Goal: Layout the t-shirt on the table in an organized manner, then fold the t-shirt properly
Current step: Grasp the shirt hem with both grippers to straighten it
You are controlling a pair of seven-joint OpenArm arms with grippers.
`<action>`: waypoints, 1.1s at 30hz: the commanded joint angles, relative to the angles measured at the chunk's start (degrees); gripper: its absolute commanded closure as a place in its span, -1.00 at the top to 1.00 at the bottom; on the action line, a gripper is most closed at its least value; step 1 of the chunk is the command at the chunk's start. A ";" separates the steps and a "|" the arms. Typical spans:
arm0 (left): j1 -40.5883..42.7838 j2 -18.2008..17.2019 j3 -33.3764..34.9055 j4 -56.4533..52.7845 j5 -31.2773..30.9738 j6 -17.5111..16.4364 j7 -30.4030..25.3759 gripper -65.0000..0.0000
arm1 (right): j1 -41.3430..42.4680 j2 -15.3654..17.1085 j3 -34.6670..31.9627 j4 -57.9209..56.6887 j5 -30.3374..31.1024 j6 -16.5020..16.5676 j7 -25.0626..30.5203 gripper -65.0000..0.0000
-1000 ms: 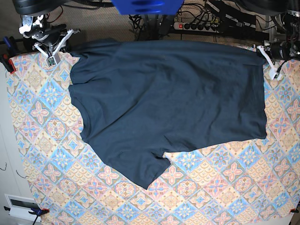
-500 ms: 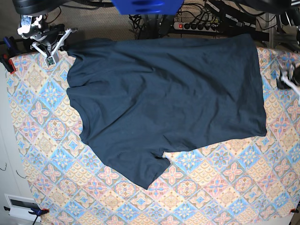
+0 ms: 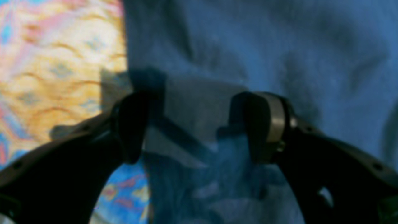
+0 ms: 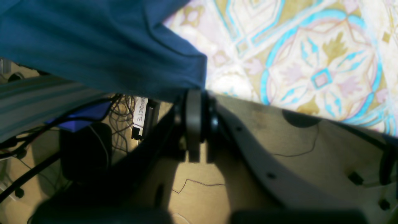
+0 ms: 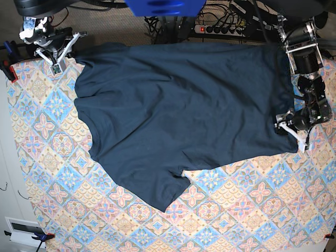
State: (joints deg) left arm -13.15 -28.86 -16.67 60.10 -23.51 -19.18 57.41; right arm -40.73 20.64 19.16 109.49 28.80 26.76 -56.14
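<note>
The dark navy t-shirt (image 5: 184, 110) lies spread across the far half of the patterned table (image 5: 236, 210), one sleeve pointing toward the near edge. My right gripper (image 5: 56, 52) is at the far left corner, shut on the t-shirt's (image 4: 102, 46) corner hem, as the right wrist view shows at the closed tips (image 4: 195, 102). My left gripper (image 5: 292, 129) hovers over the shirt's right edge. In the left wrist view its jaws stand open (image 3: 199, 130), black fingers (image 3: 133, 124) apart, with t-shirt cloth (image 3: 264, 46) below and nothing pinched between them.
Beyond the table's far edge lie a power strip and cables (image 5: 223, 27) and a blue part (image 5: 164, 6). Clamps (image 5: 7, 68) grip the tablecloth at the left edge. A white box (image 5: 23, 231) sits at the near left. Bare patterned cloth (image 3: 62, 62) shows beside the shirt's edge.
My left gripper opened and let go of the shirt's far right corner, then moved nearer along the right edge. The released cloth has settled flat. The right gripper stayed put.
</note>
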 commanded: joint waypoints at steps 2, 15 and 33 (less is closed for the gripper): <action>-2.55 -0.19 -0.17 -1.68 0.96 -0.21 -0.40 0.47 | -0.28 0.76 0.75 0.88 0.26 -0.17 0.54 -0.97; -16.26 7.28 -0.08 -18.12 13.70 5.51 -13.76 -1.00 | 2.62 0.76 0.75 0.88 0.35 -0.17 0.54 -0.97; -32.52 10.71 -0.26 -38.34 22.76 18.52 -33.28 -0.54 | 6.49 0.59 8.58 2.90 4.13 -0.17 0.89 -0.20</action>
State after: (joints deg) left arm -43.72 -17.56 -16.75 20.93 -0.45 -0.82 25.04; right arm -34.35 20.21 26.98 111.55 32.27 26.74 -56.55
